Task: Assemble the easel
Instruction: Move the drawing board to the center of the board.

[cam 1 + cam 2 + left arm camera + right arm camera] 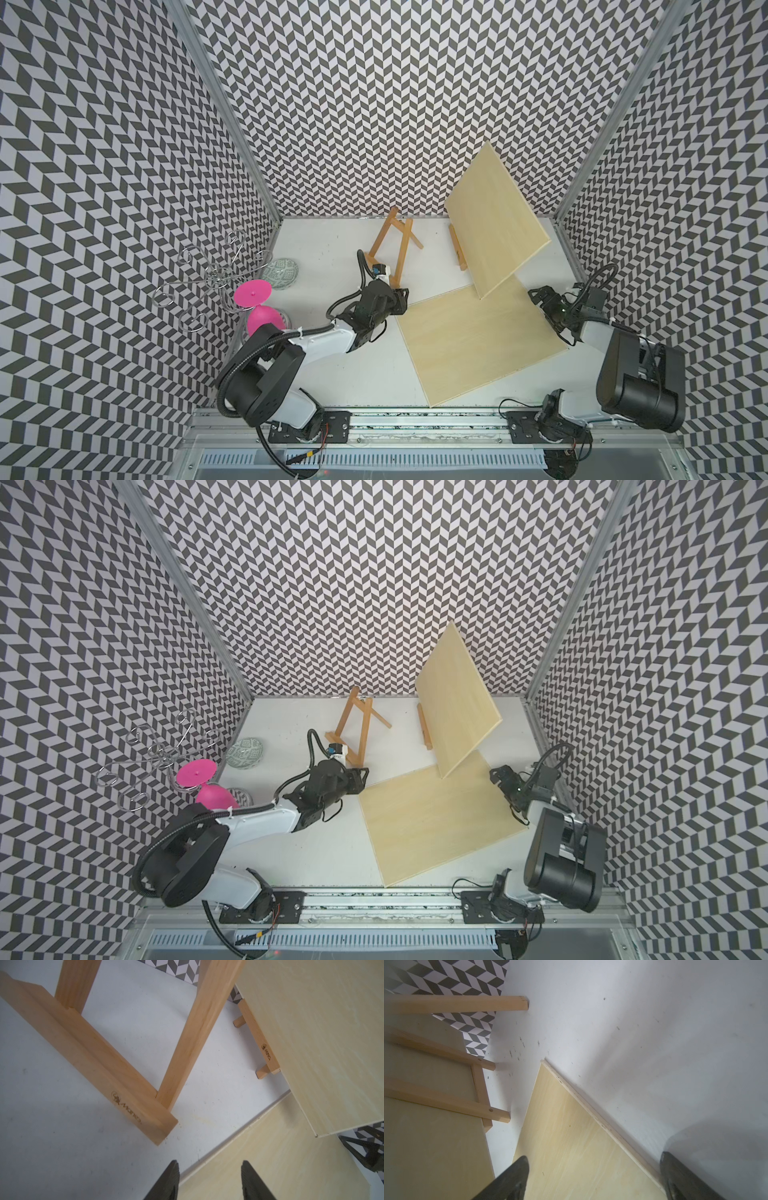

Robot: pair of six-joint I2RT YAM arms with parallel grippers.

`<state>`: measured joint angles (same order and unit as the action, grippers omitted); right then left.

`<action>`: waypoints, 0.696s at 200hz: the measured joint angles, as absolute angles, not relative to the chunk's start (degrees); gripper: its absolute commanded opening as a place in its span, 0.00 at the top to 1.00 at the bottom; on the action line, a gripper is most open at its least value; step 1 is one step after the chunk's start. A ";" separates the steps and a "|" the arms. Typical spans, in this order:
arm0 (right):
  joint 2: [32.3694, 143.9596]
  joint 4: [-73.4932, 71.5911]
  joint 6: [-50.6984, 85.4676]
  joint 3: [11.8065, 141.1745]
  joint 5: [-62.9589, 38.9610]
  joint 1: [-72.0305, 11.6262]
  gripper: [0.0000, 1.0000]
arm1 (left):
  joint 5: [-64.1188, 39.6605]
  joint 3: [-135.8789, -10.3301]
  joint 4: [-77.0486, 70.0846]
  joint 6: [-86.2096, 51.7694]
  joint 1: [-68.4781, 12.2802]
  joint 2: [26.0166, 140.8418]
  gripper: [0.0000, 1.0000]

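- Two easels stood at the back of the table (353,386) in both top views. The empty easel (395,245) was mid-back, and the second easel (457,249) to its right had a tilted board (494,220) leaning on it.
- Flat board (478,340) lay front right on the table, with its back corner under the tilted board's low corner.
- Left gripper (402,296) sat just beside the empty easel's front foot; right gripper (536,294) was near the flat board's right edge.
- Pink goblet (266,320), wire rack (208,274) and patterned plate (281,272) stood far left.
- Left wrist: I saw the left gripper (209,1167) with a narrow gap and nothing in it, held well above the flat board's edge. The empty easel's ledge (89,1049) was just ahead, untouched.
- Right wrist: the right gripper (593,1155) was spread wide and empty over the flat board's edge. The second easel's frame (481,1088) showed behind the tilted board.
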<state>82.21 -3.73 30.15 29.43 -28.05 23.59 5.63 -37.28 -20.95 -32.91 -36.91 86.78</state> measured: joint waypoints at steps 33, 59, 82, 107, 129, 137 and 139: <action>82.21 -4.80 29.28 28.84 -28.53 23.66 0.04 | 5.82 -43.59 -20.75 -30.35 -36.10 93.54 0.57; 82.21 -5.74 28.40 28.27 -28.95 23.70 0.04 | 5.78 -47.46 -20.82 -29.32 -34.83 97.82 0.60; 82.26 -6.70 27.92 27.77 -29.61 23.70 0.04 | 5.45 -50.43 -20.93 -28.03 -34.11 100.90 0.61; 82.21 -7.75 27.79 27.16 -30.44 23.38 0.04 | 4.23 -55.27 -20.93 -26.59 -33.95 104.90 0.63; 82.21 -8.40 27.83 26.74 -31.35 22.90 0.04 | 2.57 -57.91 -20.95 -26.04 -33.95 106.85 0.59; 82.21 -8.56 27.83 26.65 -31.57 22.63 0.04 | 1.67 -58.00 -20.95 -26.04 -33.95 106.85 0.57; 82.21 -8.56 27.81 26.65 -31.62 22.57 0.04 | 1.43 -57.98 -20.93 -25.98 -33.95 106.80 0.56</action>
